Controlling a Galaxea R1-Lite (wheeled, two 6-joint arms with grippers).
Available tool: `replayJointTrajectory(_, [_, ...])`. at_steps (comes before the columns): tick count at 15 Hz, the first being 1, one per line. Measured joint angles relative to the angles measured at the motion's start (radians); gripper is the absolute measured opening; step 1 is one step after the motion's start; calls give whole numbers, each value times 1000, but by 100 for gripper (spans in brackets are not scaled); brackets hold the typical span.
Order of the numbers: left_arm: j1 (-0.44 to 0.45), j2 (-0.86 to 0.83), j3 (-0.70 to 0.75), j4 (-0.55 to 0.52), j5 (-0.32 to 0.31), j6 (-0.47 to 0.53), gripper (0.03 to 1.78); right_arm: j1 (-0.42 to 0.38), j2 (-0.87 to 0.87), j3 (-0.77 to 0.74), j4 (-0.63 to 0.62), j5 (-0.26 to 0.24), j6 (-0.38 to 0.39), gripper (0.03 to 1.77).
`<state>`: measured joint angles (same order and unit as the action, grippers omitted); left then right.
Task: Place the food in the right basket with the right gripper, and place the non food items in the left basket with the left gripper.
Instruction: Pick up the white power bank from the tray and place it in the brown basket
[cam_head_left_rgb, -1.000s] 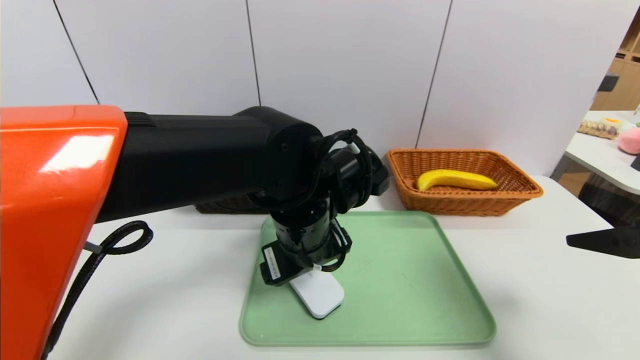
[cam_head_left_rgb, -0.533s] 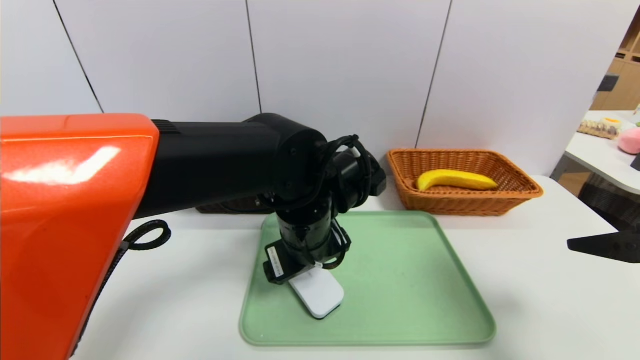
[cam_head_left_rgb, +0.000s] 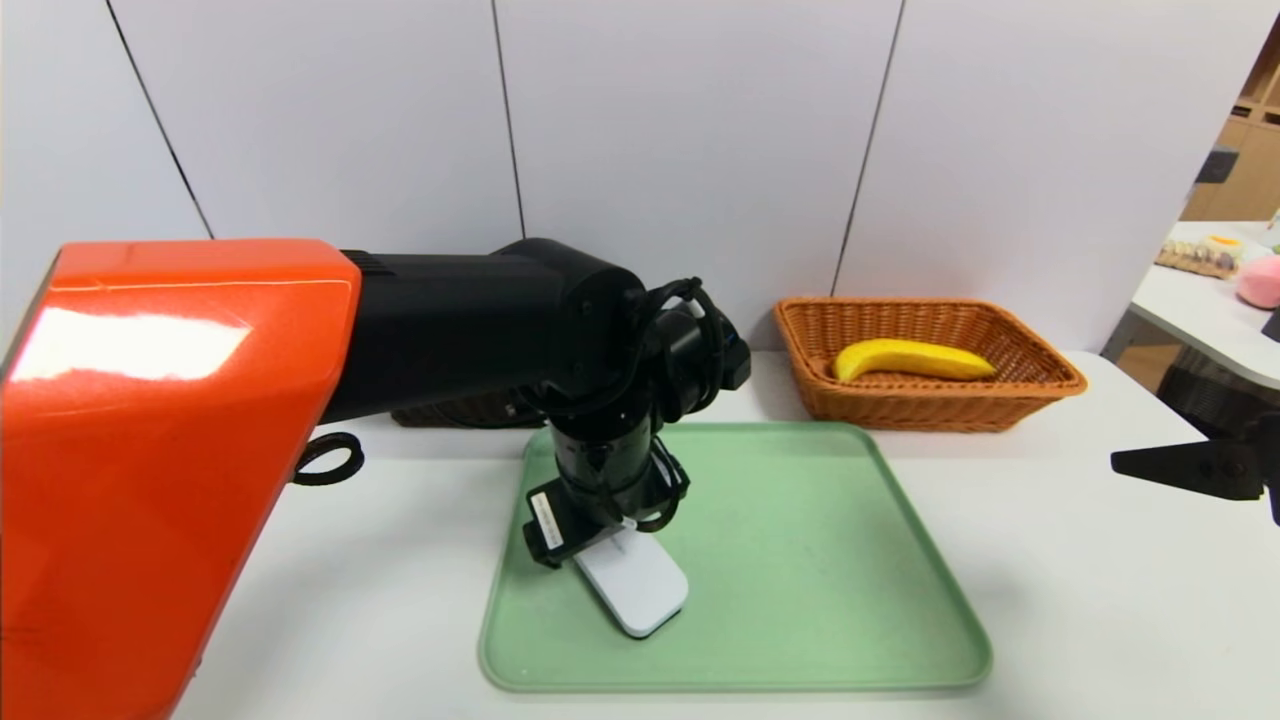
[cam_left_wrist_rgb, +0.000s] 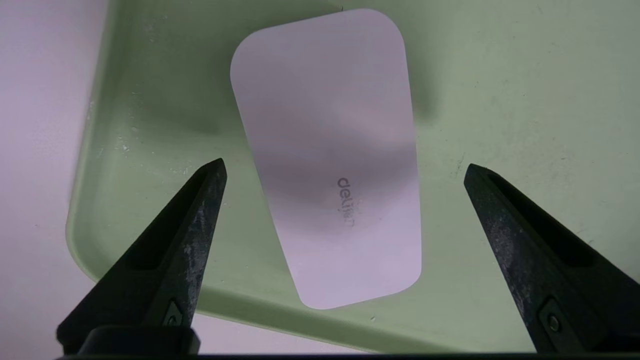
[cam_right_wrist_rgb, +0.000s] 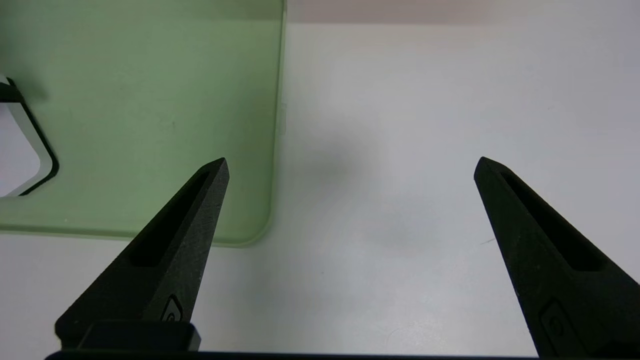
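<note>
A white rounded case (cam_head_left_rgb: 640, 592) (cam_left_wrist_rgb: 325, 150) lies on the left part of a green tray (cam_head_left_rgb: 800, 560) (cam_left_wrist_rgb: 500, 100). My left gripper (cam_head_left_rgb: 612, 540) (cam_left_wrist_rgb: 345, 166) points down just above the case, open. One finger stands on each side of the case, clear of it. The banana (cam_head_left_rgb: 912, 359) lies inside the orange-tan right basket (cam_head_left_rgb: 1040, 385). The dark left basket (cam_head_left_rgb: 455, 410) is mostly hidden behind my left arm. At the right edge of the table my right gripper (cam_head_left_rgb: 1190, 468) (cam_right_wrist_rgb: 351, 160) hangs open and empty above bare tabletop.
The tray sits mid-table on a white table (cam_head_left_rgb: 1100, 600); its corner (cam_right_wrist_rgb: 250, 220) shows beside my right gripper. A white wall runs close behind both baskets. Another table with small items (cam_head_left_rgb: 1215, 280) stands off to the far right.
My left arm has shifted forward and its wrist has sunk slightly toward the white case. The right gripper has edged a little inward. The case and banana have not moved.
</note>
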<state>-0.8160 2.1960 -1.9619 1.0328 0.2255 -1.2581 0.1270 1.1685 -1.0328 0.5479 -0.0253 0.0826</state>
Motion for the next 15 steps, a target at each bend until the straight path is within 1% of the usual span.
replayJointTrajectory(12, [6,19,1,3,-9,0,169,-1,6,5,1,-4,0,169])
replayJointTrajectory(15, [4,22,1,20,-9,1,169,-16,5,4,0,-3,-3,169])
